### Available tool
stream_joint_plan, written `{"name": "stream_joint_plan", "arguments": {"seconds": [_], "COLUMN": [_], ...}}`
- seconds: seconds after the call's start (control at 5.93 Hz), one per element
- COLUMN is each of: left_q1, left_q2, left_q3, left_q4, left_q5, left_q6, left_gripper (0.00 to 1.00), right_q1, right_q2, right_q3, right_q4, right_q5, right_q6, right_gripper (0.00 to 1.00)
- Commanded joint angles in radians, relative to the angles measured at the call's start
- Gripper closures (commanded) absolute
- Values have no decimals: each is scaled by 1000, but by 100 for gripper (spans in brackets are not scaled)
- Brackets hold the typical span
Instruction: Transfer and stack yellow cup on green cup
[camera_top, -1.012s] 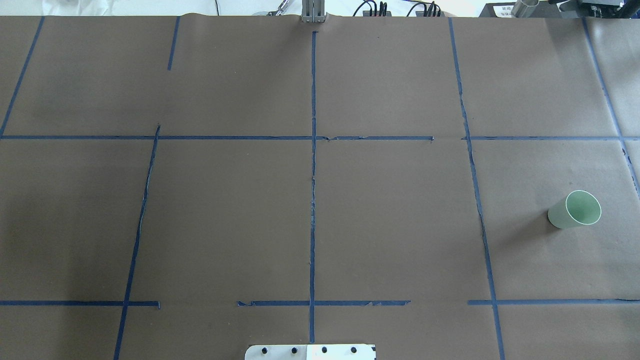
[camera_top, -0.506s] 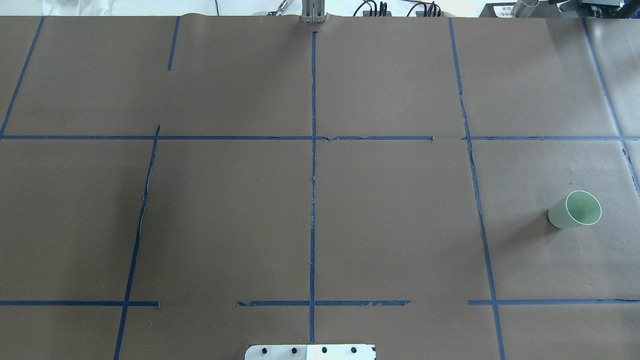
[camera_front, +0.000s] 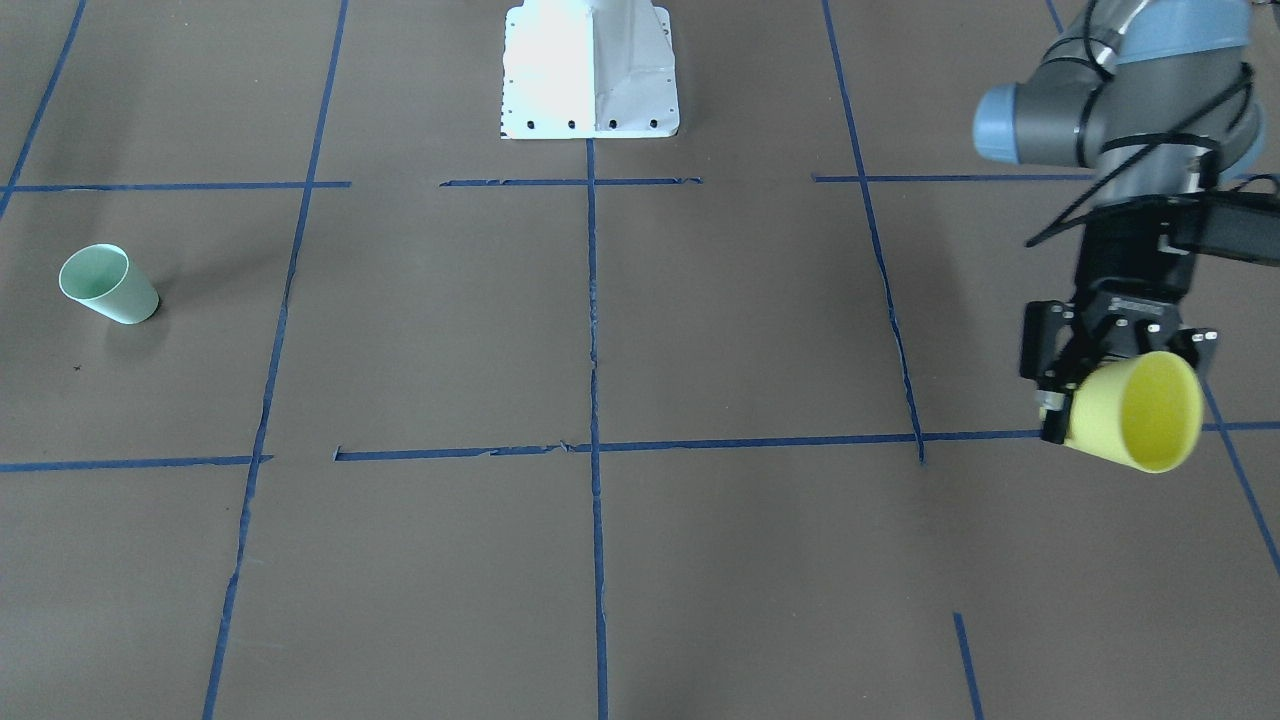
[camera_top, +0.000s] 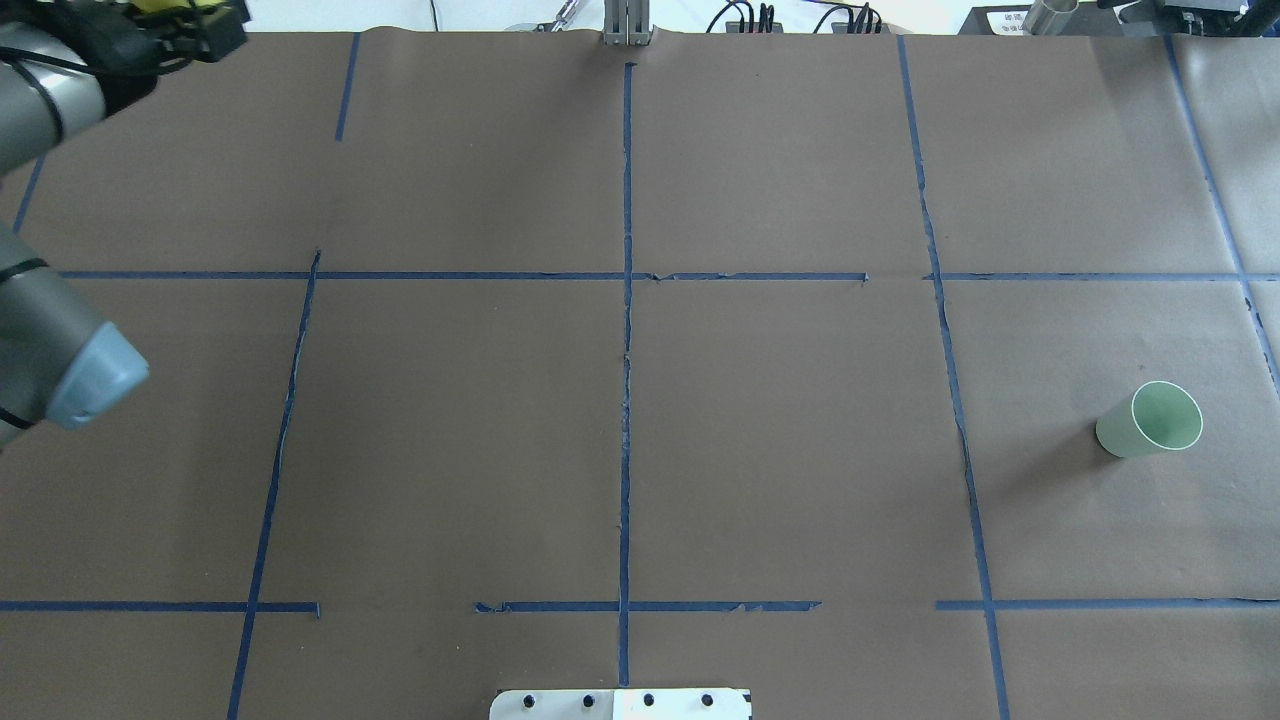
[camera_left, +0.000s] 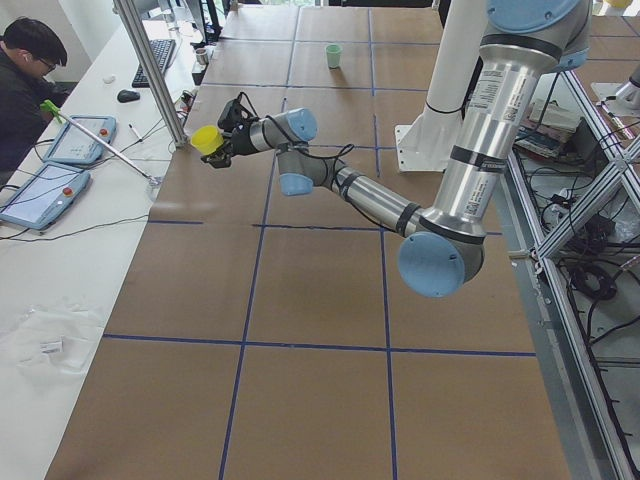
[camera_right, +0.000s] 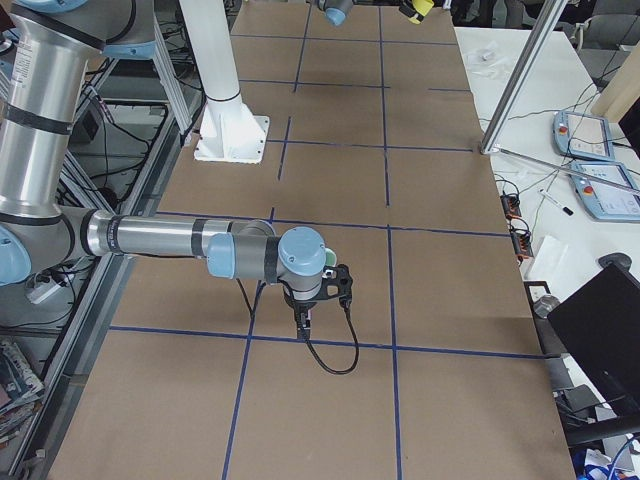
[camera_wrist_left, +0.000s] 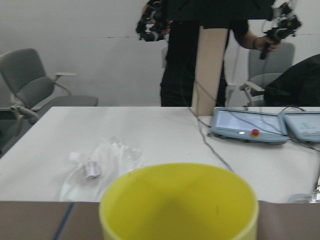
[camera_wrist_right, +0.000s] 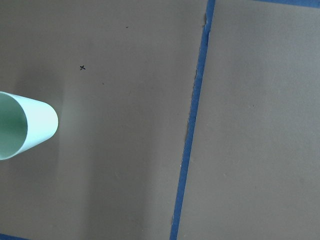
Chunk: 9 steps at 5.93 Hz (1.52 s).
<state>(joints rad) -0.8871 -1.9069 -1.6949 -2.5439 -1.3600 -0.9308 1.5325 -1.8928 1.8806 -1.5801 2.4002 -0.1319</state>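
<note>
The step in hand looks like the carry. The yellow cup (camera_front: 1135, 410) has to cross the worktop (camera_top: 780, 450) from about 10 o'clock in the overhead view to the green cup (camera_top: 1150, 420). That cup stands mouth up near 3 o'clock, well apart from the yellow one.

To do this well, I judge the grip should stay firm on the cup's lower wall. The cup should travel high enough to clear the worktop. It should also be turned mouth-up before it reaches the green rim or the other arm, since a tipped cup will not nest.

The left arm's fingers (camera_front: 1052, 395) are closed on the yellow cup near its base, holding it off the worktop and tipped, mouth toward the operators' side. The left arm is stretched far out, its wrist bent outward.

The right arm (camera_right: 300, 265) hangs just beside the green cup, its camera looking straight down. Whether its fingers are open or closed cannot be told.
</note>
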Motion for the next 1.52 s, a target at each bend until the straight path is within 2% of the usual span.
{"name": "stream_joint_plan", "arguments": {"seconds": [0.0, 0.17, 0.34, 0.51, 0.68, 0.84, 1.01, 1.18, 1.35], "left_q1": [203, 286, 333, 370, 400, 419, 440, 454, 461], "left_q2": [-121, -223, -307, -373, -438, -534, -585, -592, -590], "left_q3": [53, 125, 197, 207, 239, 349, 406, 406, 432], "left_q4": [23, 92, 128, 230, 328, 333, 332, 330, 333], "left_q5": [272, 470, 596, 667, 721, 770, 795, 797, 795], "left_q6": [-22, -25, -26, -39, -72, -75, -77, -95, -139], "left_gripper": [64, 64, 63, 63, 62, 61, 61, 62, 62], "right_q1": [0, -2, 0, -5, -27, -85, -145, -182, -228], "right_q2": [6, 18, 56, 102, 168, 245, 326, 421, 583], "right_q3": [0, 2, 5, 5, 9, 21, 40, 75, 112], "right_q4": [2, 6, 6, 2, -7, -9, -12, -84, -262], "right_q5": [-6, -10, -7, -7, 0, 0, 0, 3, 20], "right_q6": [2, 21, 102, 174, 257, 367, 500, 578, 645], "right_gripper": [0, 0, 0, 0, 0, 0, 0, 0, 0]}}
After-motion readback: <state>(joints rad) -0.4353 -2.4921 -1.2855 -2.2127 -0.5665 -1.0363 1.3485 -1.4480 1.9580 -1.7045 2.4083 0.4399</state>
